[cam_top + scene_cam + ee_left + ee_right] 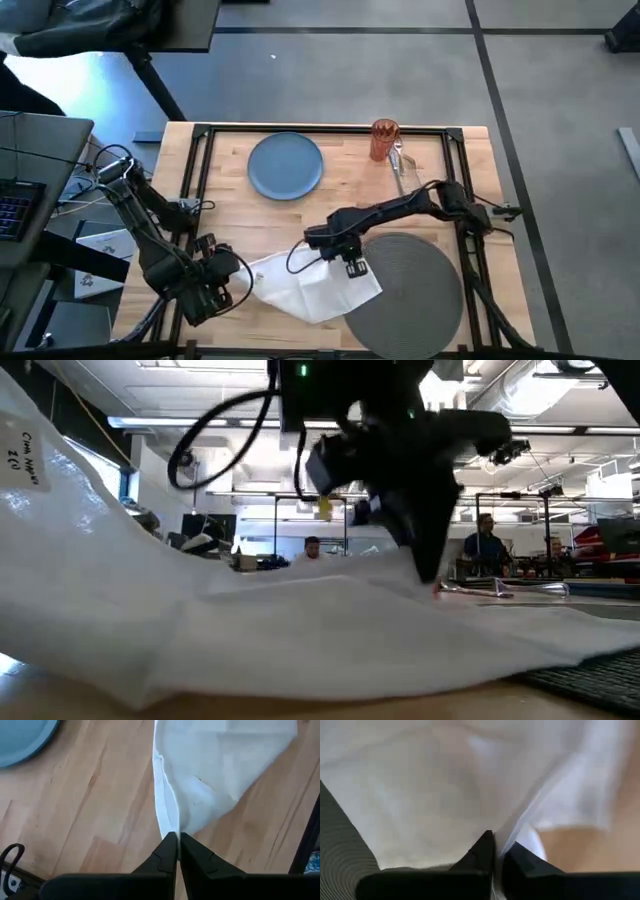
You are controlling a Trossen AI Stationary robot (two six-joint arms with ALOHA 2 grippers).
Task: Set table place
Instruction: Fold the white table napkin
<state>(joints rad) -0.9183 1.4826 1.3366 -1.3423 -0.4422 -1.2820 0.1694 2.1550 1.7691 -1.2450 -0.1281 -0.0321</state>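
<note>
The white napkin (315, 285) is being pinched at opposite edges by both tools, the right tool (352, 266) closed on its edge by the dark grey mat (415, 290) and the left tool (178, 840) closed on its other edge. The napkin is being held on the counter (230, 215), partly overlapping the mat, while the blue plate (286, 165) and orange tumbler (384, 139) are sitting well apart at the far side.

Grey concrete floor (400, 70) with dark seams; grey desk with keyboard (15, 205) at left; open-plan workshop, long ceiling strip lights (200, 422), seated and standing people (313, 547) beyond.
</note>
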